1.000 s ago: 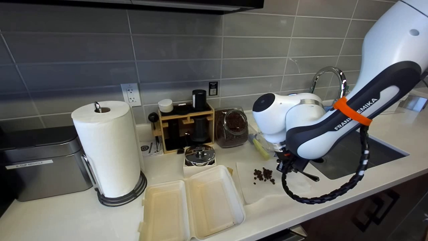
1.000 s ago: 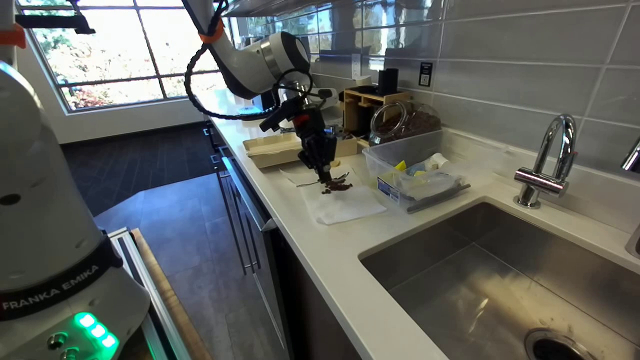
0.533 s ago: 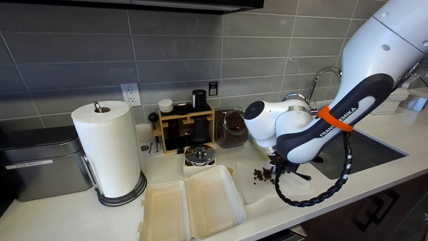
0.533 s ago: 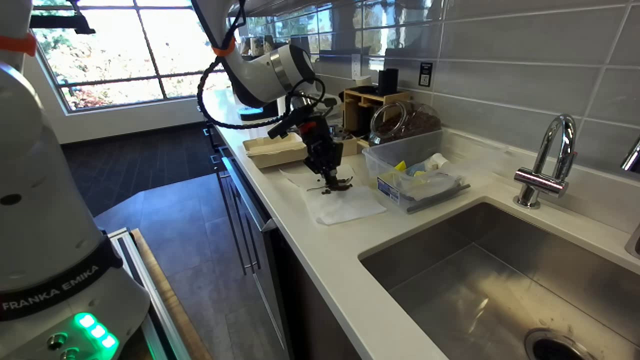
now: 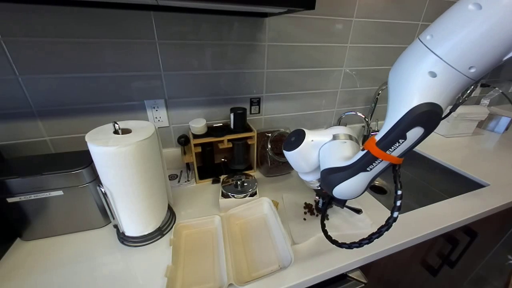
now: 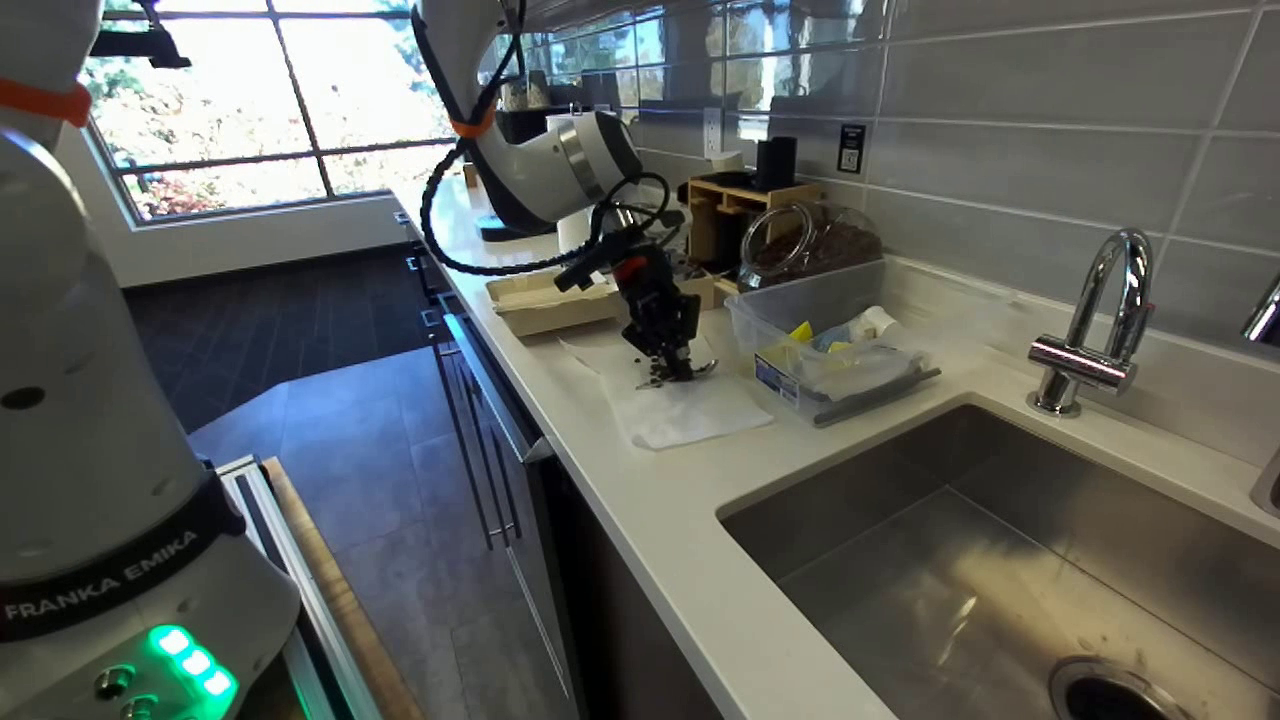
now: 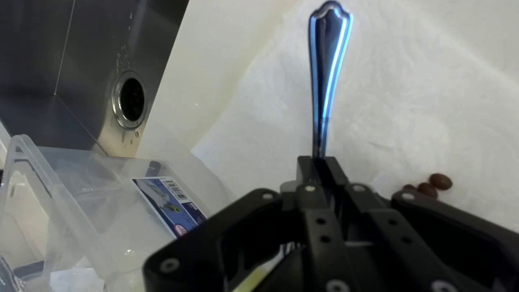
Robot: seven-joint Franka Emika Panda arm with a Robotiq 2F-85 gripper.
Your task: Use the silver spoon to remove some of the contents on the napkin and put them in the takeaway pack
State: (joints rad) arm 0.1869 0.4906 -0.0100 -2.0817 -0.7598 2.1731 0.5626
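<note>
The silver spoon is held by its thin handle between the fingertips of my gripper. The handle's end points up in the wrist view; the bowl is hidden there. In an exterior view the gripper is low over the napkin, with the spoon's tip showing beside it. The contents are dark bits on the napkin, partly behind the gripper. A few bits show right of the fingers in the wrist view. The takeaway pack lies open beside the napkin.
A clear plastic bin with items stands close beside the napkin, also in the wrist view. A sink is beyond it. A paper towel roll, bean jar and metal dish stand near the wall and pack.
My gripper has moved across the pile with the spoon, leftward in one exterior view and rightward toward the bin in the other, and slightly lower. The pack and napkin have not moved.
</note>
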